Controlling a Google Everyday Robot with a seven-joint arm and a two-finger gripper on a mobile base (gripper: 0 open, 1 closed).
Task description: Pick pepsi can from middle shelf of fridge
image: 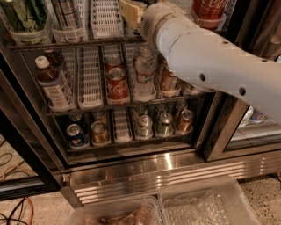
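Note:
The fridge [145, 169] stands open with three wire racks in view. The middle shelf [88, 43] is the upper rack, with white slotted lanes and clear cup fronts. My gripper [131, 11] is a tan part at the top edge, reaching into that shelf between an empty white lane [105, 17] and a red cola can [208, 9]. My white arm [210, 66] crosses from the right and covers the lanes behind it. A pepsi can is in view on the lowest rack. A dark can with pale stripes [66, 15] stands two lanes left of the gripper.
The rack below holds bottles [50, 83] and red cola cans [117, 83]. The lowest rack holds several cans, one blue with a round logo [75, 135]. The dark door frame [221, 127] stands at right. Clear plastic bins [202, 206] sit on the floor in front.

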